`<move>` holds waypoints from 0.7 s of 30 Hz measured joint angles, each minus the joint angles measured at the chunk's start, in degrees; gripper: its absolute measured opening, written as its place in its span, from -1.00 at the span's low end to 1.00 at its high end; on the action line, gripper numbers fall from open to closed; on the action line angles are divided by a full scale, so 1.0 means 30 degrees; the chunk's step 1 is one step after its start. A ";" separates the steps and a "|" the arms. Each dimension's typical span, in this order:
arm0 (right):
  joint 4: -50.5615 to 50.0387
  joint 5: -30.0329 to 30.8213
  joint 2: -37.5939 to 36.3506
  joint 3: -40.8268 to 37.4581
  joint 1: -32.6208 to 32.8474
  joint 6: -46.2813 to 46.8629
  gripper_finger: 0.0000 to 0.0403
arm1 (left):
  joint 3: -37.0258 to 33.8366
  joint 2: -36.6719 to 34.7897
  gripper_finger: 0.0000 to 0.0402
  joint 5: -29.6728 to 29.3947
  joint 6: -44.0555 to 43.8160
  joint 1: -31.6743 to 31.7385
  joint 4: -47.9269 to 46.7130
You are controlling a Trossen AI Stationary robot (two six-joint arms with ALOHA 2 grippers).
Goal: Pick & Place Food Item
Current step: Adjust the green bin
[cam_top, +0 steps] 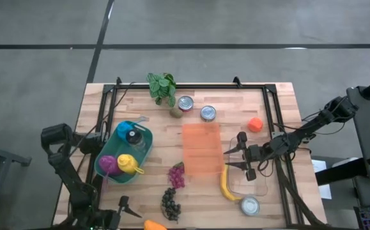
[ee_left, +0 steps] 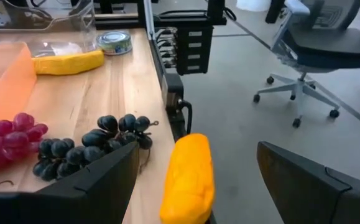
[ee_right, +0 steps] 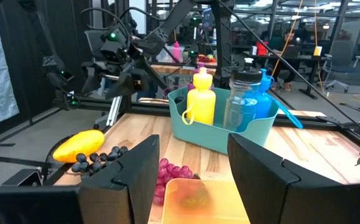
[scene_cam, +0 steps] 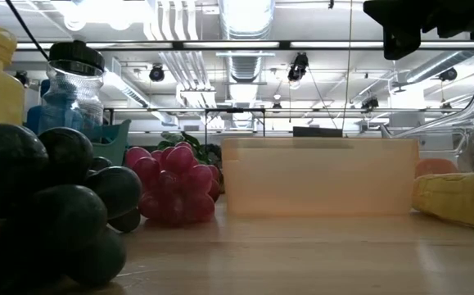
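Banana (cam_top: 227, 185), whole from above, a sliver at table level; right end effector (cam_top: 241, 155) open, empty.

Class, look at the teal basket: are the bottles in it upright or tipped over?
Upright. In the right wrist view the yellow bottle and clear bottle stand with caps up inside the basket.

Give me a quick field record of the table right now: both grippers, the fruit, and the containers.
left gripper: open, at the table's near edge, empty
yellow-orange fruit: at the near edge, beside the left gripper
right gripper: open, empty, above the orange bin's right side
orange bin: table centre, looks empty
banana: right of the bin, beside a clear container
red grapes: left of the bin
dark grapes: nearer the edge than the red ones
teal basket: holds bottles, left side
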 joint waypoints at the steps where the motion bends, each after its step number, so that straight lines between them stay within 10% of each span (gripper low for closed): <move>1: 0.0000 0.0000 0.0000 0.0000 0.0000 0.0000 -0.06 | 0.0000 0.0073 0.64 0.0003 0.0022 0.0000 -0.0006; 11: 0.0000 0.0000 0.0000 0.0000 0.0000 0.0000 -0.06 | 0.0000 0.0438 0.64 -0.0166 -0.0033 0.0029 0.0217; 21: 0.0000 0.0000 0.0000 0.0000 0.0000 0.0000 -0.06 | 0.0015 -0.5721 0.64 0.1145 -0.2280 0.0000 -0.4528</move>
